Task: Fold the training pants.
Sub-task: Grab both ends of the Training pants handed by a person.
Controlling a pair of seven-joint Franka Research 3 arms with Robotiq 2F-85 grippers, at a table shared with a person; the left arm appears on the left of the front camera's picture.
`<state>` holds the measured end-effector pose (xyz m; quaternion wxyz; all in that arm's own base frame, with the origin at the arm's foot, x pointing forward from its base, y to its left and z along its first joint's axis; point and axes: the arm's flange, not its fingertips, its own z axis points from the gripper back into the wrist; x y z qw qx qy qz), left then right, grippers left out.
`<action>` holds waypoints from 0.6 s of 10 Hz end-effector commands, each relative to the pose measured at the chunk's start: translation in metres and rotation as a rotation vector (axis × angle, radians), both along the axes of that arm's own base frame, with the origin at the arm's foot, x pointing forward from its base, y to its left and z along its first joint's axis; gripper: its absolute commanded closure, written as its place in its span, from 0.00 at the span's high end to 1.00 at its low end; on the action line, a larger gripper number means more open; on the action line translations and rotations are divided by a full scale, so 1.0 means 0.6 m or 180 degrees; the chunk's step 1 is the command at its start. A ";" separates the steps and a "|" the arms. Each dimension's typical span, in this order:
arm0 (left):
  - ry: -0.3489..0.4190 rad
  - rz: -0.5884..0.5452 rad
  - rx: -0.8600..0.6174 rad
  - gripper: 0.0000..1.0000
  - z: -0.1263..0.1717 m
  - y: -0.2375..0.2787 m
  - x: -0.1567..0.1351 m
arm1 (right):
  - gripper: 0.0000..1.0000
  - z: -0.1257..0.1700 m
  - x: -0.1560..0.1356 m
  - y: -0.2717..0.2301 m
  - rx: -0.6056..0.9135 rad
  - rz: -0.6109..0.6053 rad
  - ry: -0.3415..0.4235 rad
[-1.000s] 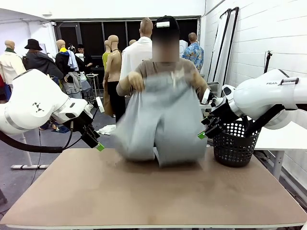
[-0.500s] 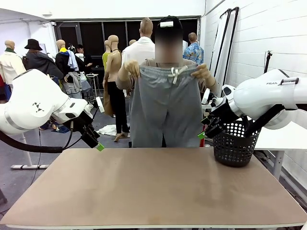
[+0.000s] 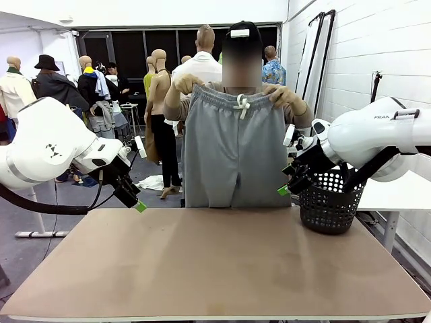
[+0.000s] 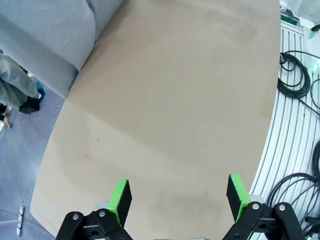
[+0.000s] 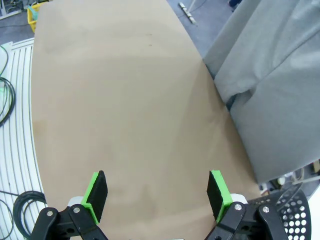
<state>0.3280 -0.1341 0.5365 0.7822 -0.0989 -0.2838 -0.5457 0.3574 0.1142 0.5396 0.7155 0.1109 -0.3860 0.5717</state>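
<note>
The training pants (image 3: 232,155) are light grey with a white drawstring. A person at the far side of the table holds them up by the waistband with both hands, legs hanging down behind the far table edge. They also show as grey cloth (image 4: 55,35) in the left wrist view and as grey cloth (image 5: 280,85) in the right wrist view. My left gripper (image 3: 138,202) hovers open above the table's far left, with nothing between its fingers (image 4: 120,197). My right gripper (image 3: 286,185) stands open near the far right, beside the basket, with its green pads (image 5: 96,192) empty.
A black perforated basket (image 3: 330,202) stands on the table's far right corner, just under my right arm. The brown table top (image 3: 215,262) stretches between both arms. Cables (image 4: 300,75) lie on a white grooved platform beside the table. People stand farther back.
The person has lifted the pants off the far table edge and shaken them out, raising the waistband to shoulder height. Neither arm has moved.
</note>
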 end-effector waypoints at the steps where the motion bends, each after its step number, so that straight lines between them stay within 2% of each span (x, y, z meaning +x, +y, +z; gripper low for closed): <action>1: 0.0023 -0.0024 -0.0020 1.00 -0.003 0.002 0.002 | 1.00 -0.004 0.002 0.001 0.0064 0.0039 0.0036; 6: 0.0023 -0.0024 -0.0020 1.00 -0.003 0.002 0.002 | 1.00 -0.004 0.002 0.001 0.0064 0.0039 0.0036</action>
